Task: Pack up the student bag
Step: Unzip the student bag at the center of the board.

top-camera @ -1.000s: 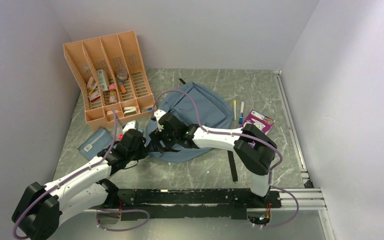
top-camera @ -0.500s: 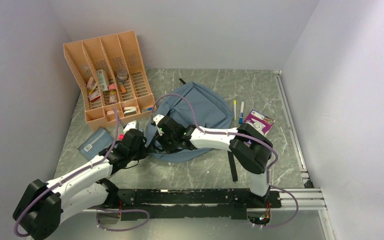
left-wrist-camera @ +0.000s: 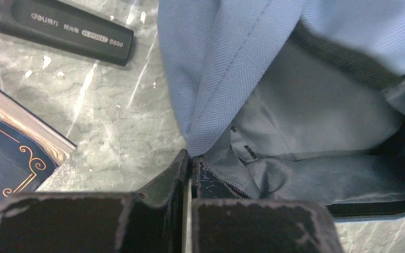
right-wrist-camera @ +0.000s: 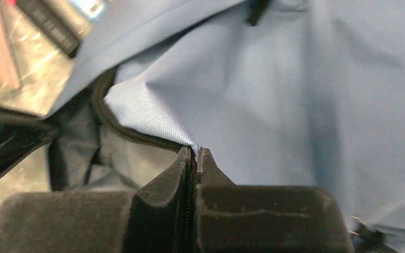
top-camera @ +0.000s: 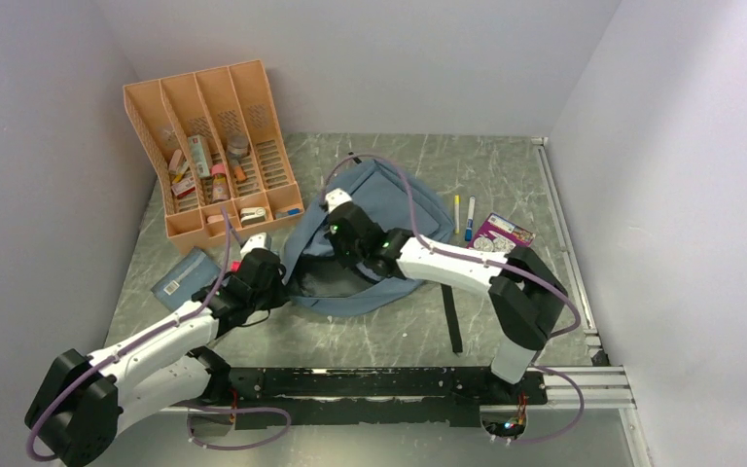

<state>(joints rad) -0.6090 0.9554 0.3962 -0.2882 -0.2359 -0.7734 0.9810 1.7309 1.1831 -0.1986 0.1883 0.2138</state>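
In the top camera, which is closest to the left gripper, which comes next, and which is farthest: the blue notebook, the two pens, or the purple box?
From the left gripper:
1. Blue notebook, just to its left.
2. Two pens, beyond the student bag.
3. Purple box, farthest right.

This is a robotics lab test cell, not a lived-in room. Bare pale walls [top-camera: 399,58] box in a marble-patterned tabletop [top-camera: 399,336] on three sides. Aluminium rails [top-camera: 584,387] edge it. Two white arms, left [top-camera: 156,352] and right [top-camera: 447,265], trail purple cables [top-camera: 224,251] and are bolted to a black base plate [top-camera: 370,381]. The props are school goods: a student bag [top-camera: 384,199], an orange desk organiser [top-camera: 183,232] and markers [top-camera: 470,218].
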